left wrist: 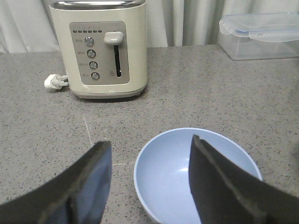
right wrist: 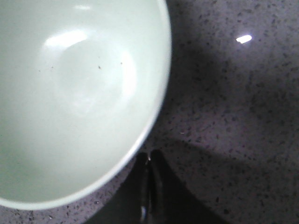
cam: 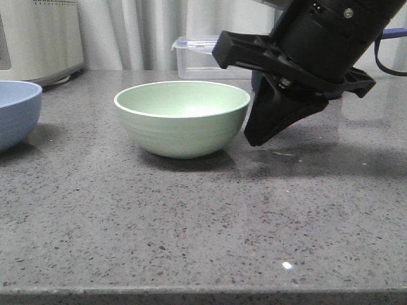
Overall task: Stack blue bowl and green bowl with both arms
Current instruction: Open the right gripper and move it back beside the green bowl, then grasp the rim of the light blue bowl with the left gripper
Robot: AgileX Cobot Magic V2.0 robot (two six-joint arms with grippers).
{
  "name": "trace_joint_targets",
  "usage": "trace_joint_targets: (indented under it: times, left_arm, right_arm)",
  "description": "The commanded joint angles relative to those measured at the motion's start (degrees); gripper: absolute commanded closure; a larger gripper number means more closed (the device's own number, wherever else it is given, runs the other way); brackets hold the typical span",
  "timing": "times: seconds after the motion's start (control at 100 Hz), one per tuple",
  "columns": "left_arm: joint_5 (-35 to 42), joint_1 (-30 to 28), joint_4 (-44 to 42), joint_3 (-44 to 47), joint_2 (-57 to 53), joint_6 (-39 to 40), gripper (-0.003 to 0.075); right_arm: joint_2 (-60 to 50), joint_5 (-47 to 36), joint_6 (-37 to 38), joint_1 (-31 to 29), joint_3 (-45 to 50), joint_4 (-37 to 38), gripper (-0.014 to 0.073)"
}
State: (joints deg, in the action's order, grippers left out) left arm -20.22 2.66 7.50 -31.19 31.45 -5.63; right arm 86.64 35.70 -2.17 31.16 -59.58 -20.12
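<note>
Front view runs from the round pale periwinkle-blue matte bowl (cam: 16, 111), cut off at the left edge, to the round pale mint-green ridged bowl (cam: 183, 117) mid-counter, both upright and well apart on the grey speckled stone counter (cam: 203, 229). Partly open, the left gripper (left wrist: 149, 179) hovers over the blue bowl, near a cream toaster (left wrist: 99, 46), likely lining up a rim grasp. Pressed together and empty, the right gripper (cam: 257, 136) points down just beside the green bowl's rim, apparently not yet positioned to grasp. A clear lidded plastic container (cam: 203, 60) is partly hidden behind.
</note>
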Motion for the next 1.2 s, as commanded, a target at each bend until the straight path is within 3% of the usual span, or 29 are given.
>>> trace_joint_targets:
  times: [0.0,0.52,0.76,1.19]
  left_arm:
    - [4.77,-0.15,0.77,-1.94,0.37,-0.04,0.0356]
    - [4.56,-0.57,0.77,-2.93,1.22,0.30,0.0356]
    - [-4.68,-5.02,0.77,-10.71,10.88,2.77,0.0356]
    - [-18.03,-4.38,1.39,-23.24,31.51,2.77,0.0356]
  right_arm:
    - [-1.85,-2.87,-0.81,0.04,-1.21,-1.53,0.0674]
    - [-1.85,-3.22,-0.81,0.04,-1.21,-1.93,0.0674]
    - [-1.85,-3.22,-0.81,0.04,-1.21,-1.93,0.0674]
    - [-1.85,-3.04,-0.81,0.04,-1.21,-1.93,0.0674]
